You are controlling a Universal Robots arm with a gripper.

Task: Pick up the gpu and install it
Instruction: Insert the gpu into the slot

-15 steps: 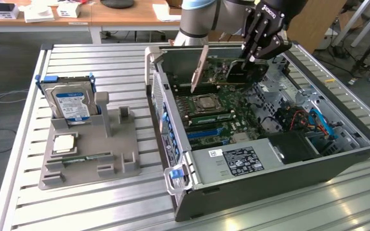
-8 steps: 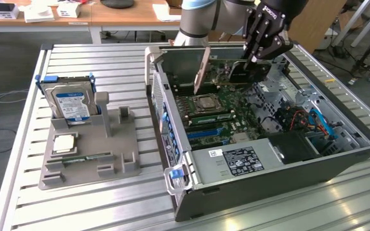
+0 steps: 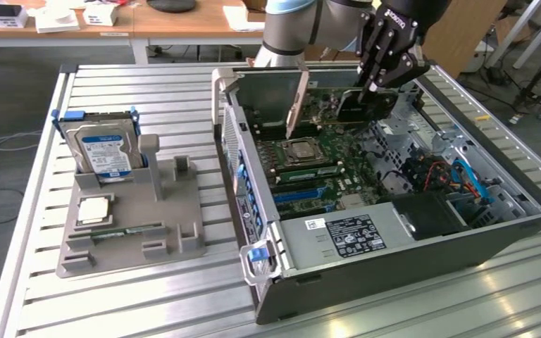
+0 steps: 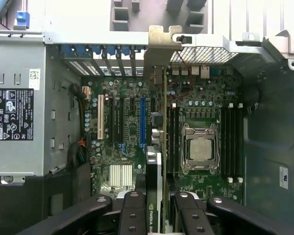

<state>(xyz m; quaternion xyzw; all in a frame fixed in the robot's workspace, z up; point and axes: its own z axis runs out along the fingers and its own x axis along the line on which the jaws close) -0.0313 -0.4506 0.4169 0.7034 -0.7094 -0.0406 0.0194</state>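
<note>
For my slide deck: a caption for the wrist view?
Gripper holds the gpu edge-on above the motherboard.

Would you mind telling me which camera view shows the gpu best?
The exterior view: the gpu shows side-on there, from its end bracket to the gripper clamped on it, above the open computer case. The wrist view shows it edge-on as a thin line between the fingers, over the motherboard.

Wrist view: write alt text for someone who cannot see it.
The black two-fingered gripper holds the thin dark gpu with its silver end bracket edge-on over the green motherboard inside an open grey computer case. A silver processor socket lies alongside.
</note>
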